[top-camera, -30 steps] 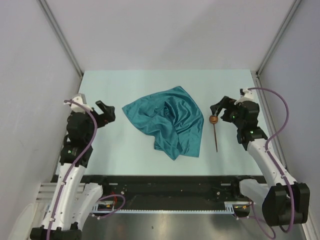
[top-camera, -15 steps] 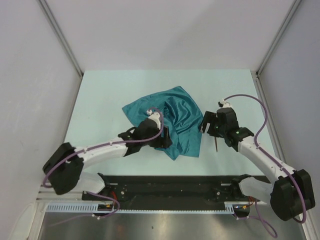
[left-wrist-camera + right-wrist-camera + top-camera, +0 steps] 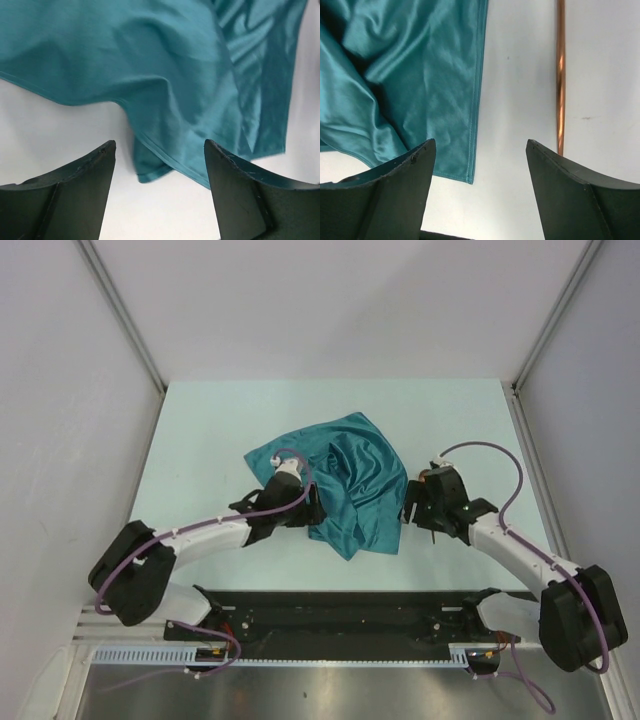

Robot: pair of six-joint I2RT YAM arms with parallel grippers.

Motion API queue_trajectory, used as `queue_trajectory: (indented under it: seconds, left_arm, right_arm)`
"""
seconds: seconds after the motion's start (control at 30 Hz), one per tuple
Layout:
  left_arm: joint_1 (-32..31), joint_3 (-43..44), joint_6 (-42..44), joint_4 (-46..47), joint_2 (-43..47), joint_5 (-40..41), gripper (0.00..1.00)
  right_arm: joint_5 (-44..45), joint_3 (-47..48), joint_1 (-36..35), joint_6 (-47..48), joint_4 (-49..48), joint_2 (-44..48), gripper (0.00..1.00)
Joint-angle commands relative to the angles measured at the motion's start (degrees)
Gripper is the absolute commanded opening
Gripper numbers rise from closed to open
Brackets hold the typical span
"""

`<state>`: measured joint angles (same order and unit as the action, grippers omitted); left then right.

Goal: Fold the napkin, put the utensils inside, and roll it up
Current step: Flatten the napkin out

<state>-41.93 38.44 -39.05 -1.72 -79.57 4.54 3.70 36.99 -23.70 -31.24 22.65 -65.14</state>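
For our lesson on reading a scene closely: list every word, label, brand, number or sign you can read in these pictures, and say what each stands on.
None: no view shows any text that can be read.
The teal napkin, the spoon and the table bear no words, labels, brands, numbers or signs.

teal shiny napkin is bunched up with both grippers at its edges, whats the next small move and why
Probably lower the left gripper and close on the hem of the teal shiny cloth napkin: a loose corner sits between its open fingers, ungripped. The right gripper, also open, frames the opposite hem beside the copper-brown spoon handle, so both could then spread the crumpled cloth flat.
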Motion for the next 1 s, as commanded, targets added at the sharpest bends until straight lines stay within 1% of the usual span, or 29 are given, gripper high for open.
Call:
queue_trajectory:
  seconds: [0.0, 0.13, 0.27, 0.43, 0.5, 0.53, 0.63, 0.67, 0.73, 0.8, 0.87, 0.97]
  left_arm:
    - [4.3, 0.0, -0.2, 3.9, -0.8, 0.7, 0.76]
    - [8.0, -1.7, -0.9, 8.1, -3.2, -2.8, 0.74]
    - [8.3, -0.2, -0.4, 8.4, -6.1, -3.7, 0.72]
    - [8.4, 0.6, -0.5, 9.6, -9.5, -3.6, 0.72]
    - [8.5, 0.8, -0.3, 9.8, -10.8, -2.8, 0.69]
    - [8.5, 1.0, -0.3, 9.8, -11.1, -2.6, 0.66]
    - [9.7, 0.9, -0.6, 11.4, -13.0, -3.5, 0.45]
    - [10.0, 0.9, -0.5, 11.8, -13.4, -3.8, 0.30]
    - [11.4, 0.7, -0.5, 12.3, -13.9, -4.1, 0.10]
    - [12.9, 0.2, -0.2, 13.0, -13.4, -4.1, 0.01]
    - [14.7, -0.3, 0.6, 13.1, -11.6, -4.1, 0.00]
    - [17.2, 0.8, 3.1, 10.4, -8.7, -3.7, 0.00]
  right_arm:
    - [1.0, 1.1, -2.6, 0.7, 2.1, -2.5, 0.75]
    - [0.8, 1.2, -5.4, -0.6, 2.0, -4.9, 0.69]
    - [2.2, 1.9, -9.3, -2.1, 2.7, -7.4, 0.66]
    - [7.5, 4.6, -13.8, -3.9, 6.8, -11.7, 0.63]
    - [8.9, 5.0, -15.5, -4.9, 7.3, -12.5, 0.62]
    - [9.1, 5.0, -15.8, -5.1, 7.7, -13.2, 0.61]
    - [9.1, 5.4, -16.6, -5.8, 7.8, -13.7, 0.59]
    - [9.2, 5.5, -16.7, -5.8, 7.8, -14.0, 0.59]
    - [9.3, 5.5, -16.9, -5.9, 8.0, -14.5, 0.56]
    - [9.3, 5.8, -16.9, -5.8, 8.0, -15.2, 0.54]
    - [9.2, 5.9, -16.9, -5.7, 8.1, -16.1, 0.51]
    - [8.6, 6.2, -17.0, -5.5, 8.1, -17.1, 0.44]
